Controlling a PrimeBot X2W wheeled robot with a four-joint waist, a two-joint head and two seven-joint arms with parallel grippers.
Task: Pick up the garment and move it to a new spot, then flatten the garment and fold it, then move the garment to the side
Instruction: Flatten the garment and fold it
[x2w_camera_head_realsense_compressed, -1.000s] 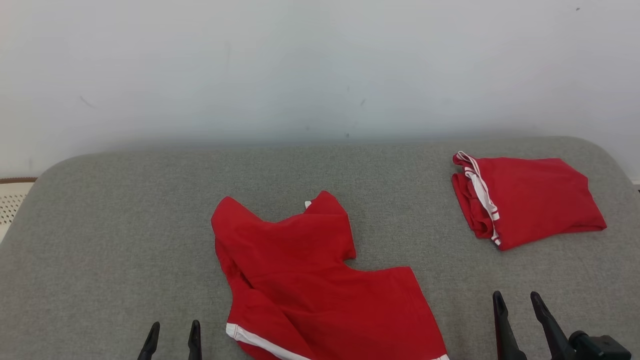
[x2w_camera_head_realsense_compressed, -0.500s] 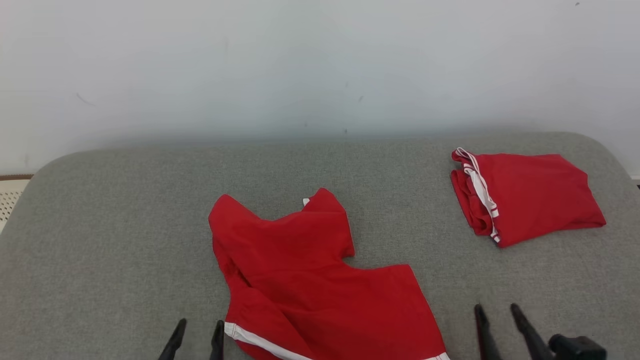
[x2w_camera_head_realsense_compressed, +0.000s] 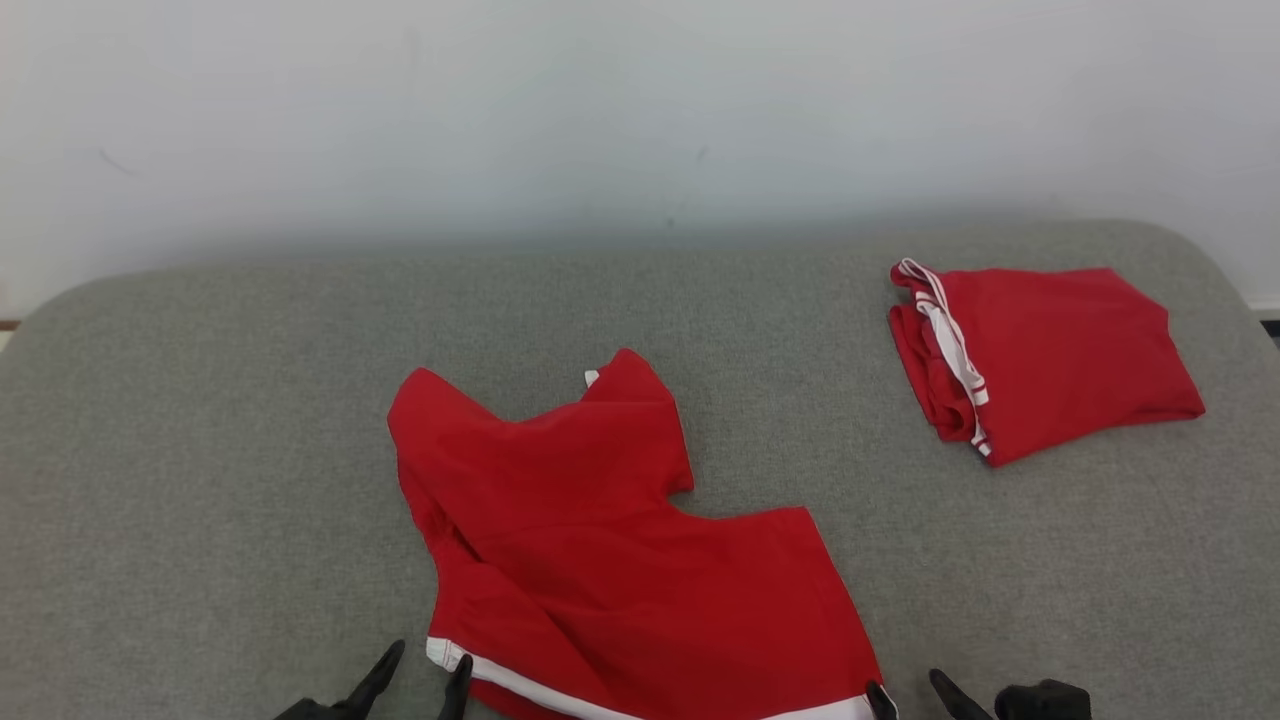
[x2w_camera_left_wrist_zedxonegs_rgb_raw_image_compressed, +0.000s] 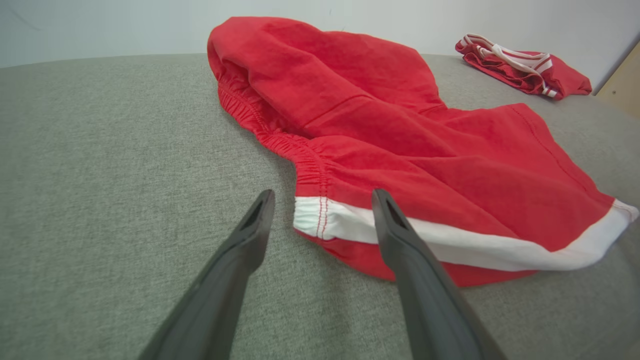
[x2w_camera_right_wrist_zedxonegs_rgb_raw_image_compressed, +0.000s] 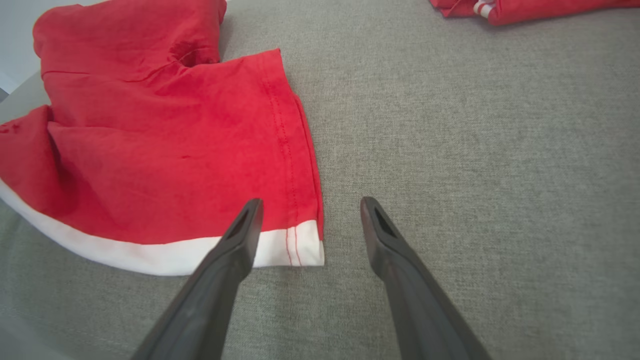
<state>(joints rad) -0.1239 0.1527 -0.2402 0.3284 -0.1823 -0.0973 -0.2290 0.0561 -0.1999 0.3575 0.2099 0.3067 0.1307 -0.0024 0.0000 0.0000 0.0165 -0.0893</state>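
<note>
Two red garments lie on the grey fabric-covered table (x2w_camera_head_realsense_compressed: 200, 450) that I see through the head camera. The one I am working on, the loose garment (x2w_camera_head_realsense_compressed: 620, 560), sprawls rumpled and unfolded at the near middle of the table, its white band (x2w_camera_head_realsense_compressed: 500, 682) along the edge closest to me. The folded garment (x2w_camera_head_realsense_compressed: 1050, 355) sits well apart at the far right, its white striped trim facing left. My left gripper (x2w_camera_head_realsense_compressed: 430, 657) is at the bottom of that view, jaws spread wide, straddling the left end of the white band; in its wrist view the band's corner lies between the two dark fingers. My right gripper (x2w_camera_head_realsense_compressed: 907, 685) is just as wide at the band's right corner: its wrist view shows one finger over the white corner and the other over bare table. Both grip nothing. Whether the fingertips touch the cloth I cannot tell. A plain pale wall (x2w_camera_head_realsense_compressed: 640, 100) rises behind the table
</note>
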